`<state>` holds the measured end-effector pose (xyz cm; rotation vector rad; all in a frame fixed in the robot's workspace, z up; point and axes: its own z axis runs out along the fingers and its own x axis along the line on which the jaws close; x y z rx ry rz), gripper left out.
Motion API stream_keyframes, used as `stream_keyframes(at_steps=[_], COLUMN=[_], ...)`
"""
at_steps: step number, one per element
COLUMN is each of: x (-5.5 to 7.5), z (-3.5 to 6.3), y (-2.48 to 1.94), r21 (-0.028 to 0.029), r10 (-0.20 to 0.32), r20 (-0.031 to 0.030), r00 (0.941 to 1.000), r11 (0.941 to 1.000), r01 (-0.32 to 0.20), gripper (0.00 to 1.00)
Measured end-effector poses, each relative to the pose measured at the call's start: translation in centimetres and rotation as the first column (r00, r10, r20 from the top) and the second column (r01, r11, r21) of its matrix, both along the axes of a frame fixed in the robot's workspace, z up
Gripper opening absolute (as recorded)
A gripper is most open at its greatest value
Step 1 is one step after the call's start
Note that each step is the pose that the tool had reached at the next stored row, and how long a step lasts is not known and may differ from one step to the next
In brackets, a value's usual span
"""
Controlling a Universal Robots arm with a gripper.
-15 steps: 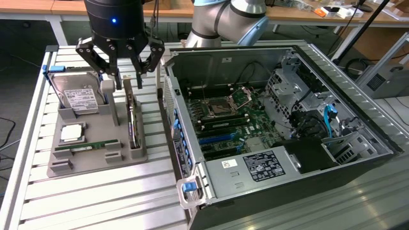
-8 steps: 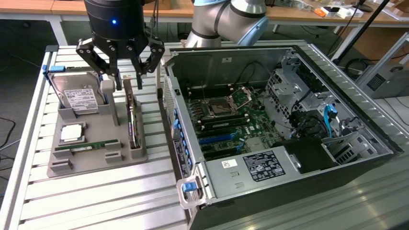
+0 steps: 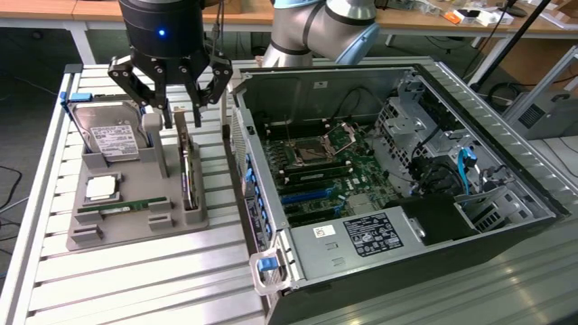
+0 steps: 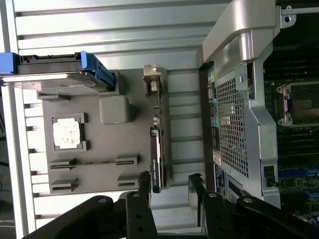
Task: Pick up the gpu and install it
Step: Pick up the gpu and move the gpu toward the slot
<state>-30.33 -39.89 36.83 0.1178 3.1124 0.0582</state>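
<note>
Slatted table [image 3: 135, 284] holds a grey tray [image 3: 126, 238]; end effector [image 3: 178, 114] hangs part open over the gpu [image 3: 187, 169], drive label [image 3: 116, 141] unreadable.

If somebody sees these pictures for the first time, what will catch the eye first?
The big open computer case, on the exterior view's right, with its green board laid bare. Then the black pincer, open, hovering above the graphics card that stands on edge in a grey tray on the exterior view's left.
</note>
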Motion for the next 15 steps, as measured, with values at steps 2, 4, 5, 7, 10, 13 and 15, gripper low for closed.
stream_keyframes(at_steps=[2, 4, 5, 7, 10, 13, 15], x=[0.00, 0.00, 0.00, 0.00, 0.00, 0.00, 0.00], z=[-0.03, -0.06, -0.08, -0.13, -0.19, -0.25, -0.29], y=[0.00, 0.00, 0.00, 0.00, 0.00, 0.00, 0.00], r21=[0.0000, 0.0000, 0.0000, -0.0001, -0.0001, 0.0000, -0.0001], r10=[0.000, 0.000, 0.000, 0.000, 0.000, 0.000, 0.000], r20=[-0.0001, -0.0001, 0.0000, -0.0001, -0.0001, 0.0000, -0.0001], r00=[1.0000, 1.0000, 1.0000, 1.0000, 1.0000, 1.0000, 1.0000], r11=[1.0000, 1.0000, 1.0000, 1.0000, 1.0000, 1.0000, 1.0000], r01=[0.000, 0.000, 0.000, 0.000, 0.000, 0.000, 0.000], gripper=[0.44, 0.44, 0.44, 0.44, 0.44, 0.44, 0.44])
